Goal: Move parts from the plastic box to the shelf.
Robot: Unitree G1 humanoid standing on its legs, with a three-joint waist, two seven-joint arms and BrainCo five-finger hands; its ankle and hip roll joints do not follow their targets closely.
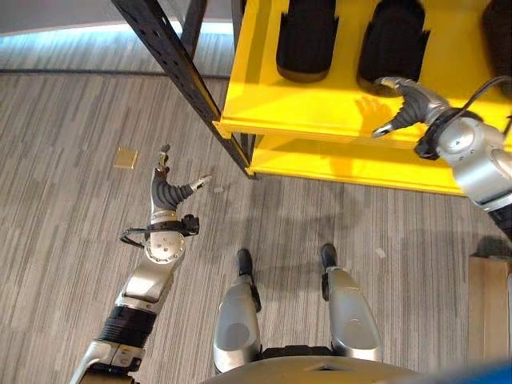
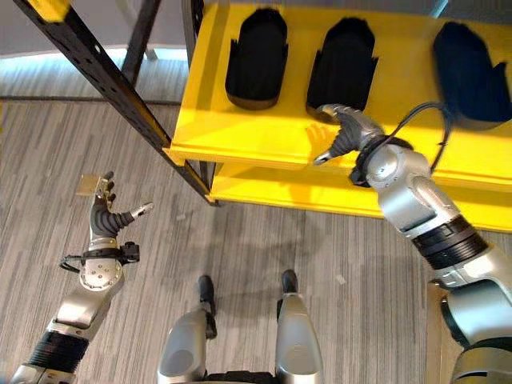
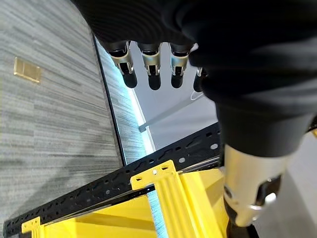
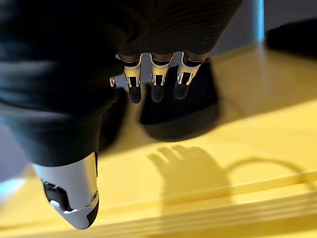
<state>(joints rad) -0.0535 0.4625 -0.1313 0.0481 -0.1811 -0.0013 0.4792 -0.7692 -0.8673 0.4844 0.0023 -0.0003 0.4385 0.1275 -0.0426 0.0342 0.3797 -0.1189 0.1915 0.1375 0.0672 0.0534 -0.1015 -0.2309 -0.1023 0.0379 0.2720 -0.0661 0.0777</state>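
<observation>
Three black ribbed parts (image 1: 306, 40) (image 1: 392, 44) (image 2: 472, 68) stand in a row on the yellow shelf (image 1: 304, 104). My right hand (image 1: 408, 104) hovers over the shelf's front part, just in front of the middle part. Its fingers (image 4: 153, 79) are straight and hold nothing, and the same black part (image 4: 183, 109) stands just past them. On the left side, my left hand (image 1: 166, 192) hangs over the carpet floor, away from the shelf, with its fingers (image 3: 148, 64) spread and nothing in it.
A black perforated upright (image 1: 172, 60) slants down to the shelf's front left corner. A lower yellow shelf level (image 1: 360, 168) lies under the top one. A small brass plate (image 1: 125, 158) sits in the floor by my left hand. A brown box edge (image 1: 488, 308) shows at lower right.
</observation>
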